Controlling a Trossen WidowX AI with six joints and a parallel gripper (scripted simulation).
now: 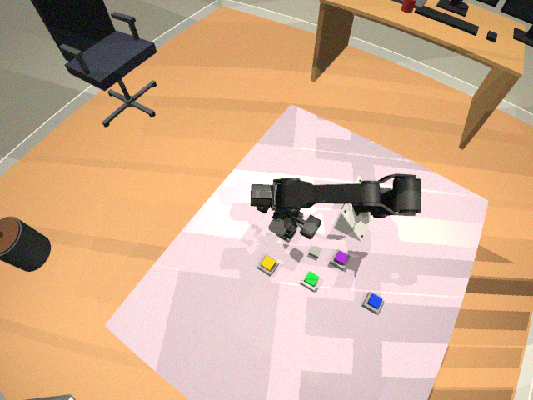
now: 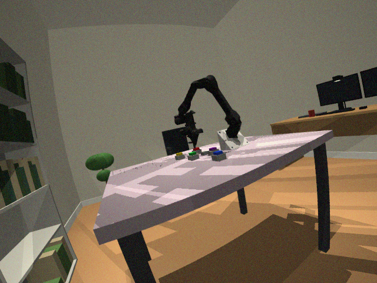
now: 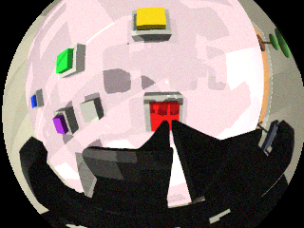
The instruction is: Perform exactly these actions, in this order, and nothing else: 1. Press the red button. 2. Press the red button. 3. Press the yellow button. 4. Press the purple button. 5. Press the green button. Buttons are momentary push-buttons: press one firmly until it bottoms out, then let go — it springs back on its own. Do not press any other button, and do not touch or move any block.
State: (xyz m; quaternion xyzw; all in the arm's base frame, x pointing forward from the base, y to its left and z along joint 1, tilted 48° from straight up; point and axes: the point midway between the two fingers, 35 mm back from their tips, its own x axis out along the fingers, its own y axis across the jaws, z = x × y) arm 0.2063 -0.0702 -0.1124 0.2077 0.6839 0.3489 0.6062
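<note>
The gripper (image 3: 170,125) is closed tight with nothing between its fingers, the two tips meeting in a point directly over the near edge of the red button (image 3: 166,114); whether the tips actually touch the cap cannot be settled from the wrist view. The red button is hidden under the wrist in the top view, and shows only as a small red sliver (image 2: 196,149) below the fingertips in the exterior view. The yellow button (image 1: 268,262) sits near the gripper toward the front of the table, with bare pale surface between the two. The green button (image 1: 311,278) and purple button (image 1: 341,257) lie further to the side, and the blue button (image 1: 374,301) is well apart from all of them, closest to the table's right side. A small grey block (image 1: 315,252) rests between the gripper and the purple button, just beside the latter. The table (image 1: 206,344) has broad open surface forward of the buttons, and the cluster stays well in from every edge. The arm's white base mount (image 1: 351,222) stands behind the purple button. In the exterior view the buttons overlap in a tight row and their spacing is hard to read; the top view separates them clearly. The wrist view shows the blue button (image 3: 34,101) small but whole near its left rim.
</note>
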